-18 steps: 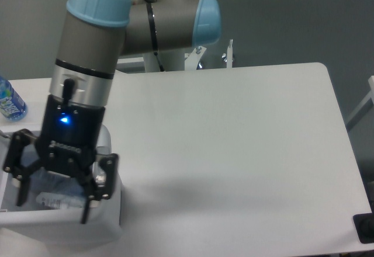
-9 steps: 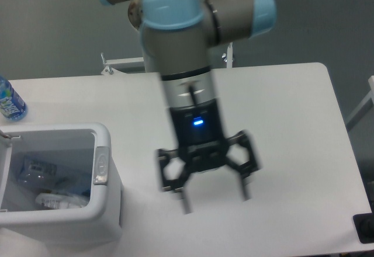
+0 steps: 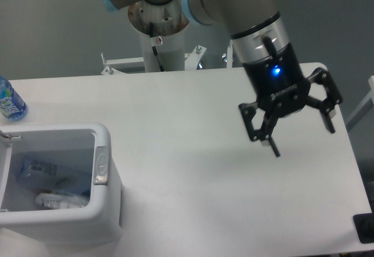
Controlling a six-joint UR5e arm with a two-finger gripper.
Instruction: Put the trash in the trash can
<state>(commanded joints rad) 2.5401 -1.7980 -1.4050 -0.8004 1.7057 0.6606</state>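
The white trash can stands at the table's front left, with a grey oval latch on its right side. Inside it lie the crushed clear bottle and the crumpled whitish wrapper. My gripper hangs open and empty above the right part of the table, far from the can.
A blue-labelled bottle stands at the table's left edge behind the can. A black object sits at the front right corner. The arm's base column rises behind the table's far edge.
The gripper left its place above the trash can and swept right across the table, staying open. The trash stays inside the can.
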